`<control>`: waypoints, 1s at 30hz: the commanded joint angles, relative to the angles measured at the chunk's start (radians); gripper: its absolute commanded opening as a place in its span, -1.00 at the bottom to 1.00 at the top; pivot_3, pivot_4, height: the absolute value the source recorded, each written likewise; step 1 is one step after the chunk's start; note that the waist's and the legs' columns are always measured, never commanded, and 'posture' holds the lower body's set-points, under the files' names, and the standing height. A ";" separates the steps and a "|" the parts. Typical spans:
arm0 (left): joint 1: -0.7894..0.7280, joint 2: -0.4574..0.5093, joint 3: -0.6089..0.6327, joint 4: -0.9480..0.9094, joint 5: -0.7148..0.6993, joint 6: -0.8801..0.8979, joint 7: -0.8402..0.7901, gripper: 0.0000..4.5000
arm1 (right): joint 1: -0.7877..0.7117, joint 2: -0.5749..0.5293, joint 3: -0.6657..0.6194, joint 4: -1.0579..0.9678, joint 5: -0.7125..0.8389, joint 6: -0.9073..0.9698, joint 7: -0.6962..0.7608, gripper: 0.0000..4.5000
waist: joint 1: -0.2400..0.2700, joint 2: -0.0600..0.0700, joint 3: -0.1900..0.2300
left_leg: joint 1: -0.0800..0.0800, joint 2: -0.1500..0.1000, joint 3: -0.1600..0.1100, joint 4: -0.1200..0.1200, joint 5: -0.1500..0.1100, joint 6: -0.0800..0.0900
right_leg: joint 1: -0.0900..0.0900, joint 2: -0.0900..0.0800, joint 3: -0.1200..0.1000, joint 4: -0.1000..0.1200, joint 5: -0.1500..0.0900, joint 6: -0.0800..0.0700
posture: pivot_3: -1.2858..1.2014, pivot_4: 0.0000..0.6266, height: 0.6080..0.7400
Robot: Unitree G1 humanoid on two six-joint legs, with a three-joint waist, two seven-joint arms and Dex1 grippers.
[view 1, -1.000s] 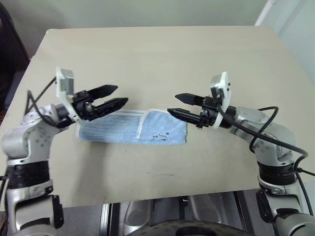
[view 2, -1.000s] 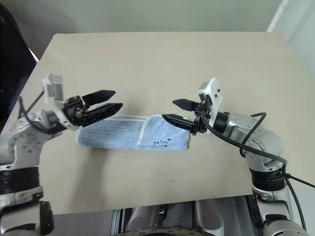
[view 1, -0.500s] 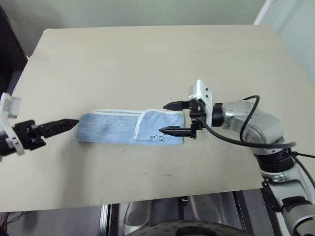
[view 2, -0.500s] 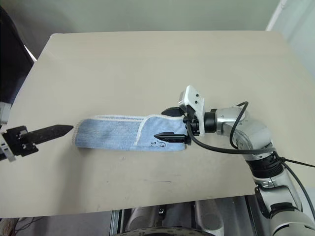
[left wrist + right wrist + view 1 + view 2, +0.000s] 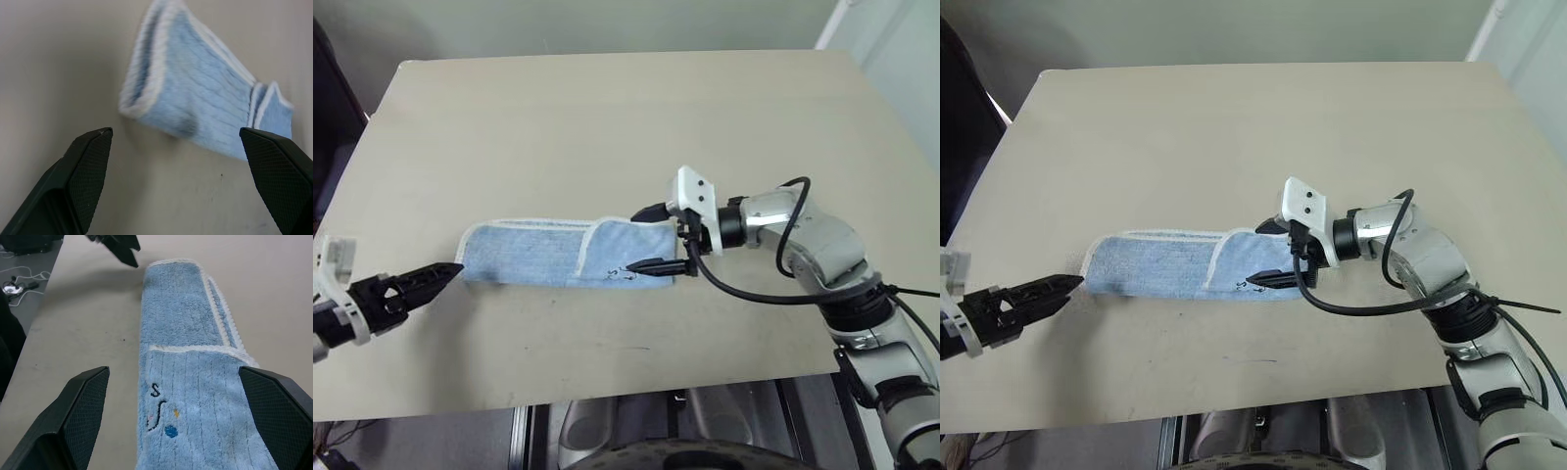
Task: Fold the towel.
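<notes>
The towel point(image 5: 538, 253), light blue with a white border, lies folded into a long strip on the tan table point(image 5: 607, 117). One flap overlaps at its right half, and a small dark mark point(image 5: 159, 413) sits near the right end. My right gripper point(image 5: 641, 240) is open and points left. Its fingers straddle the towel's right end, one at the far edge and one at the near edge. My left gripper point(image 5: 173, 132) is open just off the towel's left end point(image 5: 142, 98), raised above the table, pointing at the folded edge. Neither gripper holds anything.
The table's front edge point(image 5: 607, 387) runs close below the towel, with a metal frame beneath it. A dark object point(image 5: 328, 108) stands off the table's left side. Cables point(image 5: 17, 284) lie on the floor beyond the front edge, near the left corner.
My left arm has swung out to the left and down, from above the towel's left end to just off it, and has rolled. My right gripper has shifted left over the right end and rolled.
</notes>
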State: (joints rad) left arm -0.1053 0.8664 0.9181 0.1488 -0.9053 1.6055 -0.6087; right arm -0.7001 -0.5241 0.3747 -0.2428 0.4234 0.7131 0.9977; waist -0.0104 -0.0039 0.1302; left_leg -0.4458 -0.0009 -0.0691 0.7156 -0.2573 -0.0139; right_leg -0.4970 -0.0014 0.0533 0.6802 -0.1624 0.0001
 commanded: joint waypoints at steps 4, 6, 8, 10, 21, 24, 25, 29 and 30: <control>-0.029 -0.025 0.055 0.044 0.006 0.009 0.039 1.00 | 0.011 0.010 -0.041 -0.041 -0.003 0.000 -0.035 0.99 | 0.000 -0.002 0.000 | 0.001 0.001 0.000 0.000 0.000 0.000 | 0.001 0.001 0.000 0.000 0.001 -0.001 | 0.03 -0.52 0.44; -0.046 -0.040 0.056 0.059 0.008 0.009 0.047 1.00 | 0.015 0.011 -0.043 -0.045 -0.007 -0.001 -0.045 0.99 | 0.001 -0.003 0.000 | 0.001 0.001 -0.001 0.000 0.000 0.000 | 0.001 0.002 0.000 0.000 0.001 -0.001 | 0.03 -0.52 0.44; -0.063 -0.057 0.054 0.066 0.007 0.009 0.060 1.00 | 0.018 0.012 -0.044 -0.048 -0.010 -0.001 -0.054 0.99 | 0.003 -0.003 0.000 | 0.001 0.001 -0.001 0.000 0.001 -0.001 | 0.001 0.002 0.000 0.000 0.001 -0.002 | 0.03 -0.52 0.44; -0.084 -0.081 0.056 0.072 -0.002 0.009 0.075 1.00 | 0.019 0.013 -0.044 -0.048 -0.013 -0.002 -0.061 0.99 | 0.006 -0.003 0.000 | 0.002 0.001 -0.001 0.000 0.001 -0.001 | 0.002 0.002 0.000 0.001 0.001 -0.002 | 0.03 -0.52 0.44; -0.140 -0.184 0.039 0.051 -0.036 0.009 0.157 1.00 | 0.041 0.036 -0.089 -0.052 0.010 0.028 -0.104 0.99 | 0.024 -0.003 0.000 | 0.007 0.000 -0.001 0.000 0.003 0.001 | 0.010 0.002 0.001 0.000 0.001 -0.001 | 0.03 -0.52 0.44; -0.164 -0.201 0.036 0.049 -0.031 0.009 0.175 1.00 | 0.048 0.042 -0.094 -0.055 0.006 0.033 -0.115 0.99 | 0.025 -0.003 0.000 | 0.010 0.000 -0.003 0.000 0.002 0.002 | 0.014 0.002 0.001 0.000 0.000 0.000 | 0.03 -0.52 0.44; -0.174 -0.207 0.037 0.054 -0.025 0.009 0.181 1.00 | 0.050 0.046 -0.094 -0.057 0.004 0.035 -0.119 0.99 | 0.025 -0.003 0.000 | 0.011 -0.001 -0.003 0.000 0.003 0.002 | 0.015 0.002 0.001 0.000 0.000 0.000 | 0.03 -0.52 0.44; -0.199 -0.229 0.033 0.054 -0.015 0.008 0.200 0.84 | 0.063 0.052 -0.089 -0.068 -0.001 0.037 -0.132 1.00 | 0.025 -0.003 0.000 | 0.011 -0.001 -0.004 0.000 0.003 0.002 | 0.016 0.002 0.001 0.000 -0.001 0.001 | 0.03 -0.52 0.44; -0.206 -0.233 0.033 0.056 -0.013 0.008 0.204 0.78 | 0.066 0.053 -0.089 -0.069 -0.004 0.037 -0.137 1.00 | 0.025 -0.003 0.000 | 0.011 -0.001 -0.004 0.000 0.003 0.002 | 0.016 0.002 0.001 0.000 -0.001 0.001 | 0.03 -0.52 0.44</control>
State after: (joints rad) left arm -0.2990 0.6435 0.9633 0.2079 -0.9175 1.6019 -0.4107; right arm -0.6343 -0.4765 0.3183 -0.2768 0.4105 0.7521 0.8738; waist 0.0149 -0.0067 0.1301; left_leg -0.4351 -0.0020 -0.0730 0.7157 -0.2546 -0.0122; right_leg -0.4815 0.0011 0.0541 0.6806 -0.1630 0.0011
